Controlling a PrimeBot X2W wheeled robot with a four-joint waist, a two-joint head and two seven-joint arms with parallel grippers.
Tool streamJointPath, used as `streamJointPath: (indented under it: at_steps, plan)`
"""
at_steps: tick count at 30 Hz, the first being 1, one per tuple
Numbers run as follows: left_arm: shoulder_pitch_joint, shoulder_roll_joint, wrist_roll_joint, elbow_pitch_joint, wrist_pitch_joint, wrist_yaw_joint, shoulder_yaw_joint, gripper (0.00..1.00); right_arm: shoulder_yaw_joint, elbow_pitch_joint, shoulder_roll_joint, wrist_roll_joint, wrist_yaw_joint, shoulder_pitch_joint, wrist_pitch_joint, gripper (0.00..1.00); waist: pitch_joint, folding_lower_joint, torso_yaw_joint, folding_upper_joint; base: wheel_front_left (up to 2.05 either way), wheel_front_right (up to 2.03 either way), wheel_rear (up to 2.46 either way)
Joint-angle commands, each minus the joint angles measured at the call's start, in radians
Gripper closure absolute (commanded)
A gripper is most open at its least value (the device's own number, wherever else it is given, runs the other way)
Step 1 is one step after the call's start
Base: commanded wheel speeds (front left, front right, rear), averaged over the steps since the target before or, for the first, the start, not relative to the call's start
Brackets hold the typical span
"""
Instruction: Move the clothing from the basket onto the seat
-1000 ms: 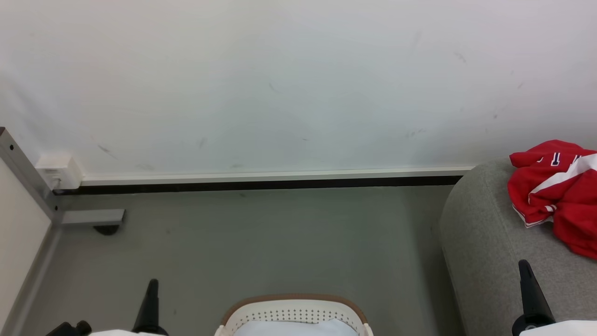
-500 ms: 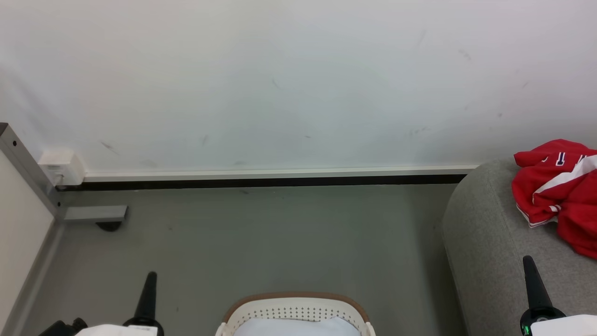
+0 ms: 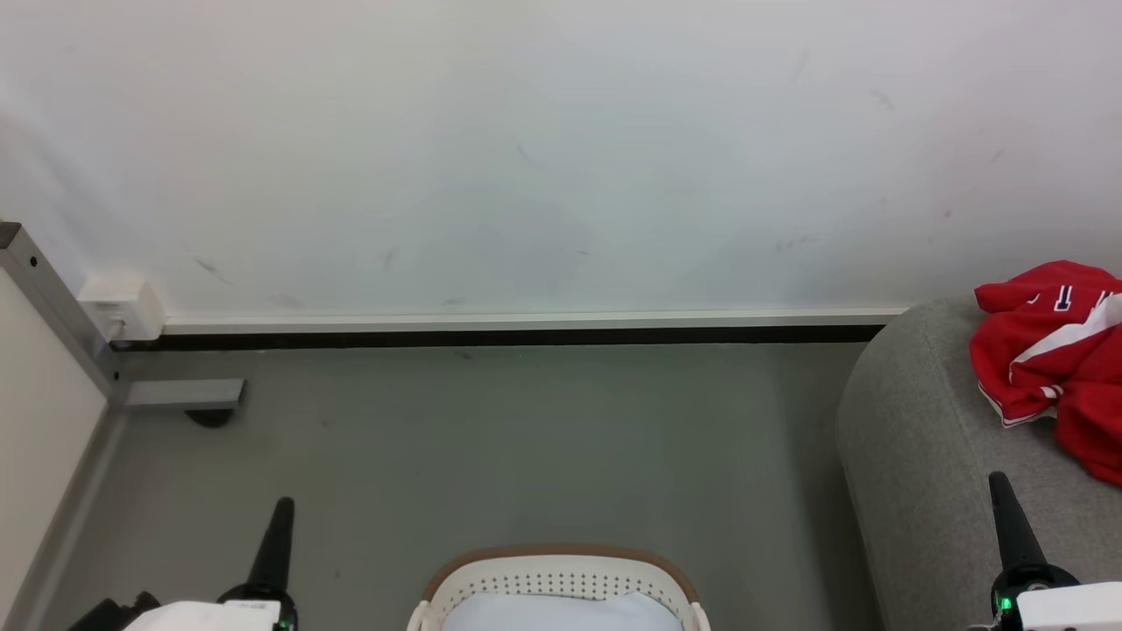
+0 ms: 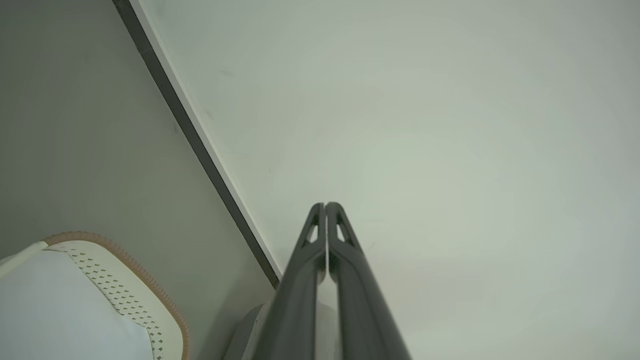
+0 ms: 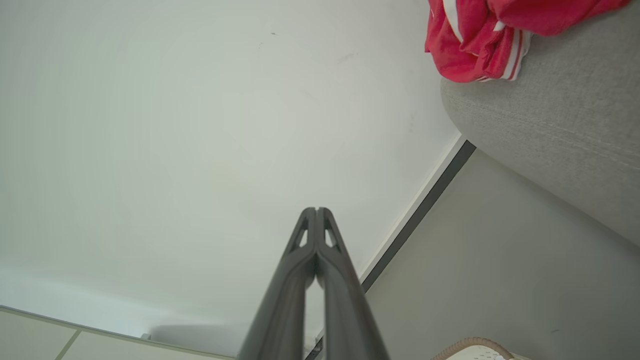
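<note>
Lying crumpled on rounded grey seat (image 3: 929,456), red jersey (image 3: 1043,350), L gripper (image 4: 326,206) closed, R gripper (image 5: 316,210) closed

The crumpled red jersey (image 3: 1087,403) bears white stripes; the rounded light grey fabric seat (image 3: 920,473) is plain; the perforated white plastic basket (image 3: 561,583) has a brown rim.

Soft, even white light, bright on the wall (image 3: 561,131), no glare. Faint shadows pool at nine o'clock. Wrist views: the fingers (image 4: 295,300) blur towards six o'clock.
</note>
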Motion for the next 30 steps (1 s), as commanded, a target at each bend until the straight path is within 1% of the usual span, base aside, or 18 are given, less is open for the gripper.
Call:
streamJointPath:
  at_steps: [1, 30]
  plan:
    - [-0.017, 0.009, -0.035, -0.008, 0.009, -0.008, 0.006, 1.00, -0.008, 0.001, 0.002, 0.029, -0.001, -0.013, 0.007, 1.00, 0.001, -0.0001, 0.001, 0.0000, 0.00, 0.00, 0.00]
    - [-0.040, 0.010, -0.251, -0.010, 0.065, -0.023, 0.024, 1.00, -0.048, 0.014, 0.016, 0.223, -0.002, -0.034, 0.063, 1.00, 0.016, -0.0001, 0.018, 0.0000, 0.00, 0.00, 0.00]
